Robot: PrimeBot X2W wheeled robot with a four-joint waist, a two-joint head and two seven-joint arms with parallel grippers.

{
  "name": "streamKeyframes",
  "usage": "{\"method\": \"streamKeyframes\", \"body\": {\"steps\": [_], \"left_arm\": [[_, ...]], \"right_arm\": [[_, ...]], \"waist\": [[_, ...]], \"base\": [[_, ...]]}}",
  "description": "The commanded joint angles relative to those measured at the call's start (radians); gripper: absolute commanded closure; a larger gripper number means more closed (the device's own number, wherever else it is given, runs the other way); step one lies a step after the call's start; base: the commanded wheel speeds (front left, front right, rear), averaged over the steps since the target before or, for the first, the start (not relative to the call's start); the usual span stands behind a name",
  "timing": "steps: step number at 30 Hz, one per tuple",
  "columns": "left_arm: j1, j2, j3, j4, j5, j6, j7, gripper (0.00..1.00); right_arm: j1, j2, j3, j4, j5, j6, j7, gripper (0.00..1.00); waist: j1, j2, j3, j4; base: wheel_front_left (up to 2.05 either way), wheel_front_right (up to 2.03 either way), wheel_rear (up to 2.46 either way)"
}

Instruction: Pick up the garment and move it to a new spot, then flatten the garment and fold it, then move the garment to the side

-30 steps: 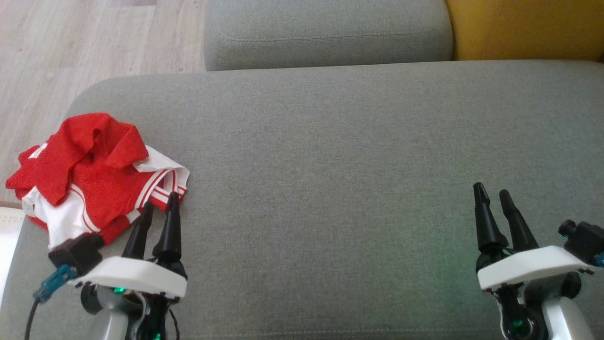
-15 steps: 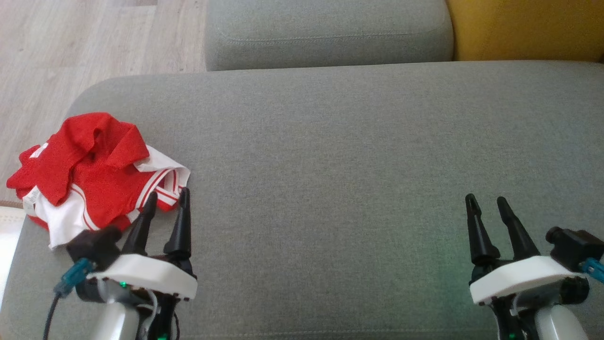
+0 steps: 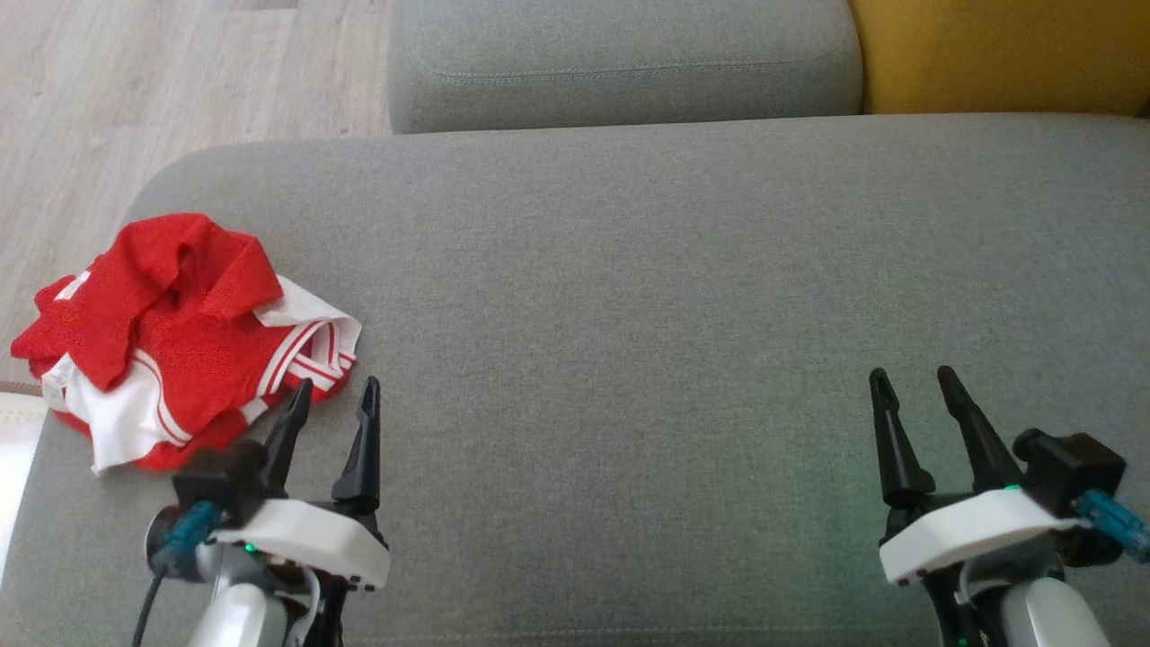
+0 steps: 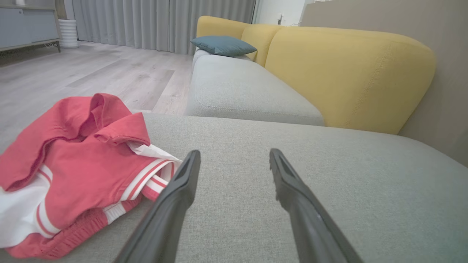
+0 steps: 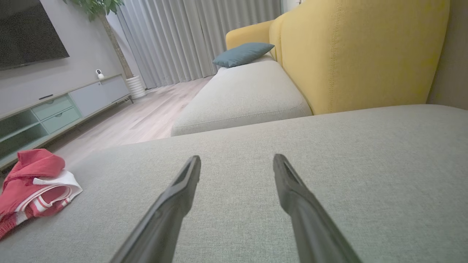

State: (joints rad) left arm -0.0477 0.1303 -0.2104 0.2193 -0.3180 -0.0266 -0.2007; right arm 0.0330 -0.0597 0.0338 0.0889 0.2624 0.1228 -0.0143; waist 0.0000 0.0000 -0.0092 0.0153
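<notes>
A wide grey fabric seat cushion [image 3: 683, 296] is seen in the foreground, with a second grey cushion [image 3: 620, 63] set just beyond it. A mustard-yellow backrest [image 3: 997, 54] is placed along the sofa's right side, and a teal pillow [image 4: 223, 45] is laid at its far end. The floor [image 3: 180, 81] is laid in pale wood planks. Grey curtains [image 4: 157, 18] are hung across the far wall. A low cabinet [image 5: 55, 109] with pale green drawers is stood against a grey wall [image 5: 84, 54], beneath a dark television [image 5: 29, 33]. A plant [image 5: 91, 5] in a ribbed white pot [image 5: 136, 87] is set beside the cabinet. The room is softly and evenly lit.
</notes>
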Motion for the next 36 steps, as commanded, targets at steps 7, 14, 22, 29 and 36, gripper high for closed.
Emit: {"method": "streamKeyframes", "body": {"steps": [7, 14, 22, 29, 36], "left_arm": [[-0.066, 0.025, 0.017, -0.01, 0.095, 0.019, -0.036, 0.0], [-0.069, 0.021, 0.013, 0.005, 0.134, 0.025, -0.054, 0.0], [-0.072, 0.014, 0.018, 0.022, 0.124, 0.026, -0.054, 0.0], [-0.072, 0.01, 0.016, 0.031, 0.114, 0.036, -0.05, 0.0], [-0.079, 0.012, 0.012, 0.035, 0.108, 0.042, -0.048, 0.0]], "right_arm": [[-0.008, 0.004, 0.027, -0.055, -0.099, 0.007, -0.021, 0.0], [-0.003, 0.007, 0.028, -0.06, -0.151, 0.008, -0.029, 0.0], [0.0, 0.009, 0.029, -0.062, -0.156, 0.008, -0.027, 0.0], [-0.003, 0.009, 0.029, -0.06, -0.133, 0.008, -0.031, 0.0], [-0.003, 0.009, 0.027, -0.062, -0.118, 0.008, -0.033, 0.0]], "waist": [[0.0, 0.0, 0.001, 0.002], [0.0, 0.0, 0.003, 0.004], [0.0, 0.0, 0.003, 0.004], [0.0, 0.0, 0.005, 0.01], [0.0, 0.0, 0.007, 0.024]], "base": [[0.0, 0.0, 0.0], [0.0, 0.0, 0.0], [0.0, 0.0, 0.0], [0.0, 0.0, 0.0], [0.0, 0.0, 0.0]]}}
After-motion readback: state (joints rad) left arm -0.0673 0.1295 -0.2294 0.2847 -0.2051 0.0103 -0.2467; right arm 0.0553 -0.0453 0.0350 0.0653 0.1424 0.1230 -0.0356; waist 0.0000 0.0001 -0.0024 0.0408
